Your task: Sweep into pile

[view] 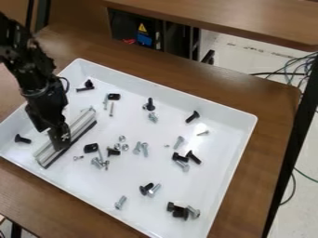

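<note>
At left, arm (42, 88) slanting down to bar (81, 122)

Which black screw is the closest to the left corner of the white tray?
The black screw lying alone to the left of the metal bar; all other black screws lie farther right.

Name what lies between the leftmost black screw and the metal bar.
Bare white tray between the black screw and the metal bar, in the camera view.
</note>
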`<action>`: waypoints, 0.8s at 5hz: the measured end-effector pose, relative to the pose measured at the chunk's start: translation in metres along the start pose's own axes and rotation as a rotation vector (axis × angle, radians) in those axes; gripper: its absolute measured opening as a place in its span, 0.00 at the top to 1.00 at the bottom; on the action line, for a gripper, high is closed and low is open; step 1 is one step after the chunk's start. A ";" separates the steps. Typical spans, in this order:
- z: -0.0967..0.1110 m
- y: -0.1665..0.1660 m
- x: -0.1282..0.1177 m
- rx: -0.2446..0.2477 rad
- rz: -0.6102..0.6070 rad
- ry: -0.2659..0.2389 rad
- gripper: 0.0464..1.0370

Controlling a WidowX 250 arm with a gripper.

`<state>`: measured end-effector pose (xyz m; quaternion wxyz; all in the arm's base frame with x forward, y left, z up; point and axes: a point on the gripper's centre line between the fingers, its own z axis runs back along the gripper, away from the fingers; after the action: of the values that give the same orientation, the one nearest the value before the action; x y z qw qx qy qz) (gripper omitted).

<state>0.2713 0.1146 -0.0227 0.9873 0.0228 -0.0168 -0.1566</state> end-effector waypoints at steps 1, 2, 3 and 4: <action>-0.009 -0.005 0.001 -0.011 0.010 0.010 0.04; -0.016 -0.007 0.001 -0.001 0.040 0.033 0.10; -0.017 -0.008 0.005 0.011 0.077 0.022 0.42; -0.018 -0.009 0.006 0.009 0.101 0.002 0.68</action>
<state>0.2752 0.1044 -0.0414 0.9938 0.0265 -0.0174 -0.1067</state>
